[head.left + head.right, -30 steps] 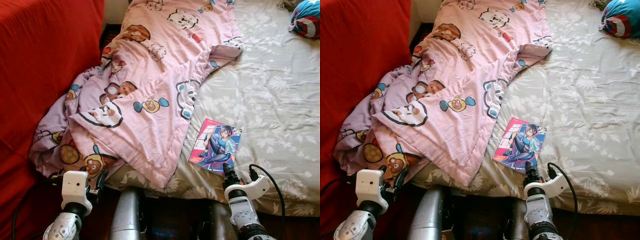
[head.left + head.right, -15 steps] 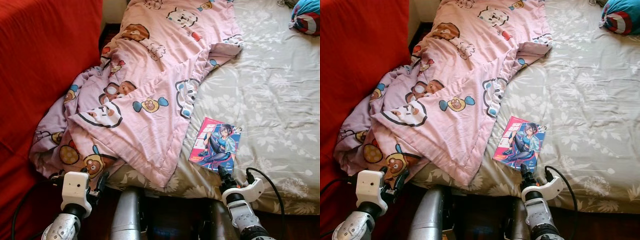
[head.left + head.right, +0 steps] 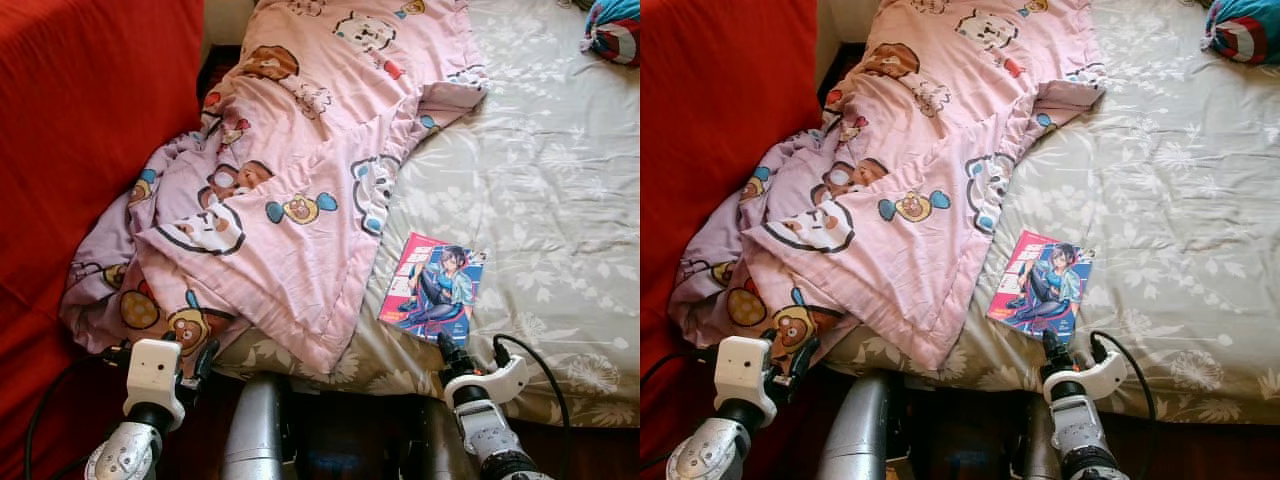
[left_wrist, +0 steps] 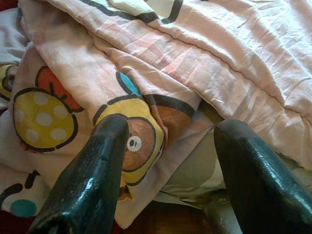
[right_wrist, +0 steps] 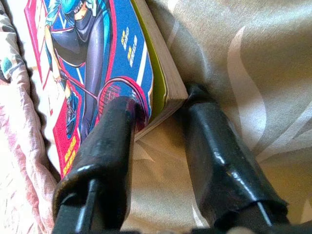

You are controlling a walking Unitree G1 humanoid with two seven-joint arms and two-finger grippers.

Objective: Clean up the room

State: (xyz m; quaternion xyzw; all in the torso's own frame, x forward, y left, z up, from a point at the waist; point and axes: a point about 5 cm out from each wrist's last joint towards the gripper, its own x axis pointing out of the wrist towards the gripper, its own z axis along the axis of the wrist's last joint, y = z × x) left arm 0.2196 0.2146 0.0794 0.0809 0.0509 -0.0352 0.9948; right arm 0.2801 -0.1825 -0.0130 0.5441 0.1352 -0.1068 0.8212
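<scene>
We have the right tool (image 5: 156,141) open around the near corner of the comic book (image 3: 432,290) lying on the bed (image 3: 560,200); it looks like a thick paperback, so we judge gripping deep at the corner best.

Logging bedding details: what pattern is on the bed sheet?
The sheet is grey-olive with pale leaf and flower prints, clearest in the left eye view.

Colourful comic book (image 3: 431,291) flat on floral sheet, crumpled pink cartoon blanket (image 3: 290,170) beside it
</scene>
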